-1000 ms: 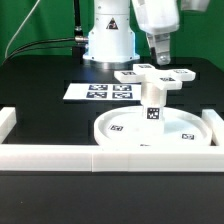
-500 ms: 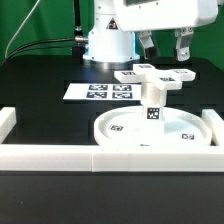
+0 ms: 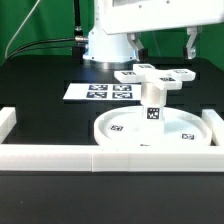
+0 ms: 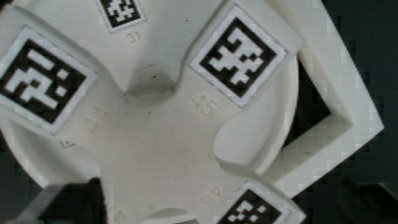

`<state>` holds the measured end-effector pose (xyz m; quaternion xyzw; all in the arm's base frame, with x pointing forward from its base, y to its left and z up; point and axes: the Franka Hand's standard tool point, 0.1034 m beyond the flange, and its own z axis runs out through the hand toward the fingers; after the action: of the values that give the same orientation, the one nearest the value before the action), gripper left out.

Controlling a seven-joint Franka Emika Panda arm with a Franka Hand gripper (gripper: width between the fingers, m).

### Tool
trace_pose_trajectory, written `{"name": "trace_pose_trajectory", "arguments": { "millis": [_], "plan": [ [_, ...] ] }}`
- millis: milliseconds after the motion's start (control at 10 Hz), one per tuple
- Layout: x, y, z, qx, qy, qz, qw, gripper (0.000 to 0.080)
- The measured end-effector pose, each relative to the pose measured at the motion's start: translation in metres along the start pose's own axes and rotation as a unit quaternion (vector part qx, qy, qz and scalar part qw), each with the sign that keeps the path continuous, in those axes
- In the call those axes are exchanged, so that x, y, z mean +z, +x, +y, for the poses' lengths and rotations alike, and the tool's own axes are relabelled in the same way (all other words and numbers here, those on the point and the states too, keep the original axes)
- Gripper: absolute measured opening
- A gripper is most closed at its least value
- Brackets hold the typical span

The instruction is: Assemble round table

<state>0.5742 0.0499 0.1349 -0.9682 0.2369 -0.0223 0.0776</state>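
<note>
The disc top (image 3: 155, 131) is seen lying on the black worktop (image 3: 45, 75), pressed against the white border rail (image 3: 60, 155) that runs along its near side. The leg (image 3: 154, 106) is stood upright in the middle of the disc, and the cross base (image 3: 153, 76) is carried level on top of the leg. Behind the disc, towards the exterior view's left, the marker board (image 3: 103, 92) is laid flat, with the robot's white pedestal (image 3: 108, 42) beyond it. The hand (image 3: 160, 42) is held above and behind the cross base, its fingers (image 3: 190, 45) spread wide apart and clear of everything. In the wrist view the tagged arms of the cross base (image 4: 160, 110) are shown close beneath.
</note>
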Motion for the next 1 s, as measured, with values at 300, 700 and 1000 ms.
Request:
{"name": "trace_pose_trajectory", "arguments": {
  "millis": [300, 700, 1000],
  "plan": [
    [-0.0018, 0.0030, -0.0076, -0.130, -0.012, -0.006, 0.991, 0.0649],
    [-0.0010, 0.0040, -0.0048, -0.261, -0.013, -0.008, 0.965, 0.0649],
    [0.0017, 0.0061, 0.0020, -0.434, -0.022, -0.014, 0.900, 0.0649]
  ]
}}
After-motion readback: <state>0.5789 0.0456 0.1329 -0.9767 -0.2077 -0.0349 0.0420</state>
